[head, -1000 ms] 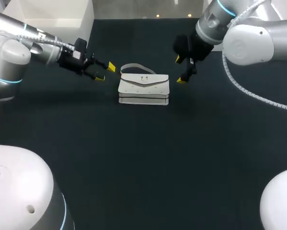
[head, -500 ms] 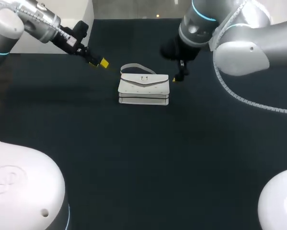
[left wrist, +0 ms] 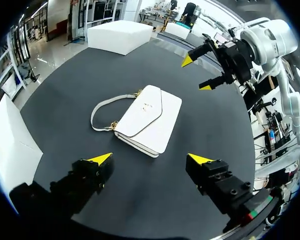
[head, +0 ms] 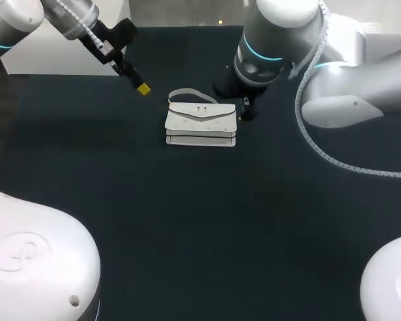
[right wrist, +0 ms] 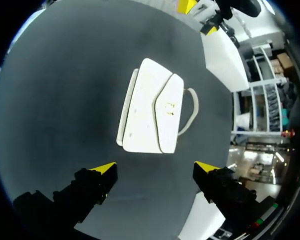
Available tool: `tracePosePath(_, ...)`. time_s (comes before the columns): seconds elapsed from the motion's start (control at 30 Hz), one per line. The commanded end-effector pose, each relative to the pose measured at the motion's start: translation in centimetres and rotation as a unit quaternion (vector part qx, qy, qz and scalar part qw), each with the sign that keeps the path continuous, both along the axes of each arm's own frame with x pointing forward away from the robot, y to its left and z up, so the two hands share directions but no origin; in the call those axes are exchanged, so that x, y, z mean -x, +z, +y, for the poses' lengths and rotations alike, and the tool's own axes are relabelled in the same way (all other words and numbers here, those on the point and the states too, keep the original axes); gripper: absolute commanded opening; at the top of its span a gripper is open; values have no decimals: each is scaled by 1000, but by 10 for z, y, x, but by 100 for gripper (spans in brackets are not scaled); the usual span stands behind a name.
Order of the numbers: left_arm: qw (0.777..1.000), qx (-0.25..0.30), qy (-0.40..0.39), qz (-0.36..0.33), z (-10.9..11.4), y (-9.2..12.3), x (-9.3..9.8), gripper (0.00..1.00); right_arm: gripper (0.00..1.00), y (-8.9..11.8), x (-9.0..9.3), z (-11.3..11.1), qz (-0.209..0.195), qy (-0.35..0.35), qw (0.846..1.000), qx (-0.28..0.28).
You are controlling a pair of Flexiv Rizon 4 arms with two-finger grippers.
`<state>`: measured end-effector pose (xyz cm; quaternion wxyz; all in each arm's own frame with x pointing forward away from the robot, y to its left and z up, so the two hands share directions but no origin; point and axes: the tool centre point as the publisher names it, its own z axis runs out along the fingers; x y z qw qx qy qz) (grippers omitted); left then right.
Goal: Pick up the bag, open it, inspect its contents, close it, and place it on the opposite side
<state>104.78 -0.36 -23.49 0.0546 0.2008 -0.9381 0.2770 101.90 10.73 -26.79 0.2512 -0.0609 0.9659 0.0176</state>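
Though right arm (head: 280, 37) masks right claw (right wrist: 155, 167) overhead, it, left claw (left wrist: 150, 159) gape empty; bag (head: 201, 124) flap down.

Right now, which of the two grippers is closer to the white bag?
The right gripper: it hangs just beside the bag, while the left gripper stands clearly farther off.

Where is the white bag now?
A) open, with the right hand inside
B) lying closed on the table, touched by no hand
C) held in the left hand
B: the bag lies flat on the table with its flap shut, and the left hand and right hand are open, apart from it.
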Motion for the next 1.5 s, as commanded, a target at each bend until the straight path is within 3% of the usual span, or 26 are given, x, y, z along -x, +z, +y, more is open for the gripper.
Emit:
tracePosePath(0.03,1000,-18,6,7,-3,3,-3,100,100,-2,4,4,-20,-6,1000,6)
tracePosePath(0.43,1000,-18,6,7,-3,3,-3,100,100,-2,4,4,-20,-6,1000,6)
tracePosePath(0.57,998,-25,0,-66,-5,3,-12,100,100,11,6,15,-78,19,997,19)
tracePosePath(0.8,980,-16,-98,-174,-17,10,-27,100,100,5,24,33,-158,22,987,32)
tracePosePath(1.27,928,-40,-228,-292,-40,-2,-39,100,100,-26,31,37,-231,7,973,-12)
tracePosePath(1.5,927,-50,-237,-287,-44,-5,-38,100,100,-36,26,42,-247,11,969,-10)
